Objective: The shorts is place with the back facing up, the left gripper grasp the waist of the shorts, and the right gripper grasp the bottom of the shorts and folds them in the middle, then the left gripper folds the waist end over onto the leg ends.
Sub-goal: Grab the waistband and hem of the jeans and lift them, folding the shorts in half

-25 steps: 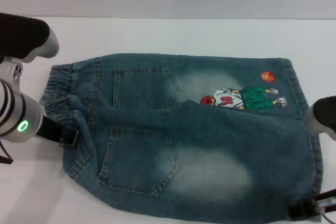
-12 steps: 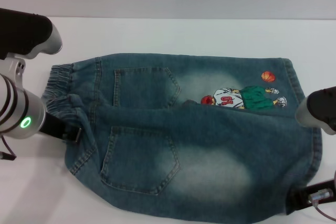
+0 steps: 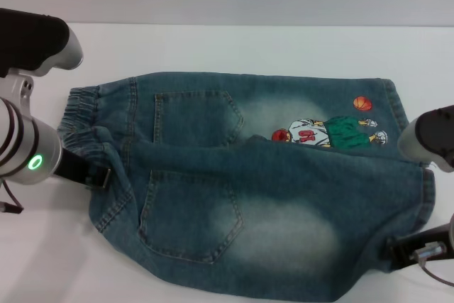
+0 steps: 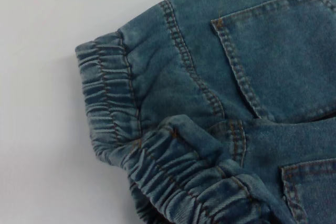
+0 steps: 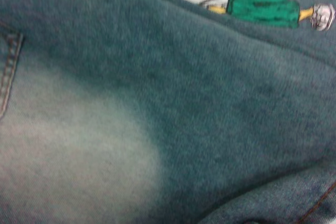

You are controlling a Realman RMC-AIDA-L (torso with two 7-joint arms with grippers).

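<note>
Lengthwise fold underway: left gripper (image 3: 96,175) at the waist (image 3: 85,122), right gripper (image 3: 408,252) at the near hem of the shorts (image 3: 269,196); left holding the cloth, right closing on it, so carry both ends evenly far-side.

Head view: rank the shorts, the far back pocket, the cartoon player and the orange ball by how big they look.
Largest to smallest:
1. shorts
2. far back pocket
3. cartoon player
4. orange ball

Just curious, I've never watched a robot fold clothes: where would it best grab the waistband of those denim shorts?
Probably the gathered waistband at the shorts' left end, coming in from the table side. Its bunched ridges stand up thick, and the left gripper already sits at its near corner.
</note>
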